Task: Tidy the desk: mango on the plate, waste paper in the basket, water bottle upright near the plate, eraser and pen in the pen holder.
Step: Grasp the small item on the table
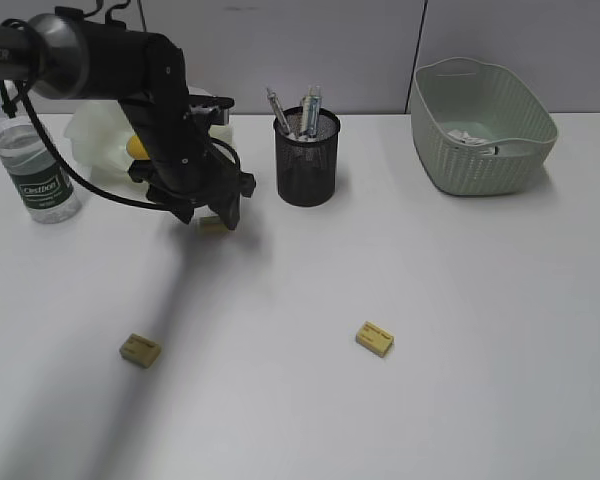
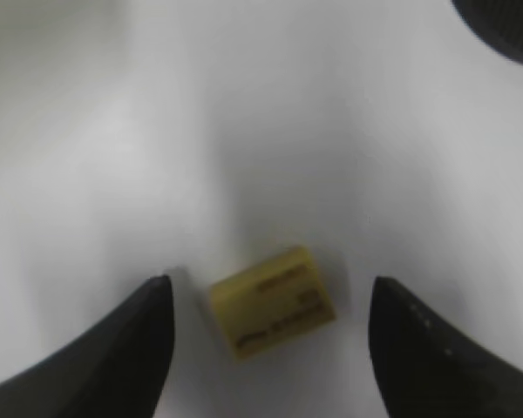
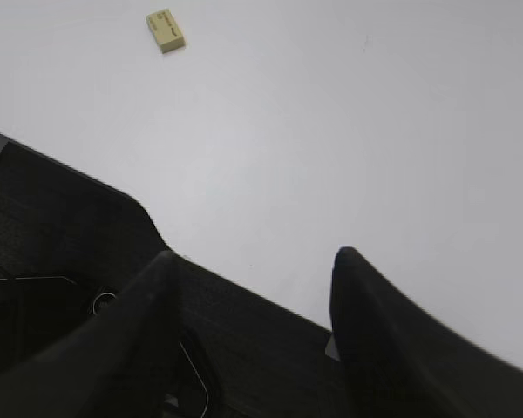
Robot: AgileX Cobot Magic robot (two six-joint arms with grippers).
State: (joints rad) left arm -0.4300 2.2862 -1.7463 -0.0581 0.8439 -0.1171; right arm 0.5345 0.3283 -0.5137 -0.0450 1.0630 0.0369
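The desk [image 1: 430,300] is smooth matt white. The holder [image 1: 307,160] is black wire mesh. The basket [image 1: 485,150] is matt plastic with a woven-look texture, the bottle [image 1: 32,160] clear glossy plastic. The erasers [image 2: 273,301] look matt, rubbery yellow.

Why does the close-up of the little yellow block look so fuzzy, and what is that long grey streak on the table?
Left wrist view: the eraser and the open left gripper sit too near the lens, so both blur. Exterior view: the streak is the arm's soft shadow across the desk. Right wrist view: sharper, evenly lit.
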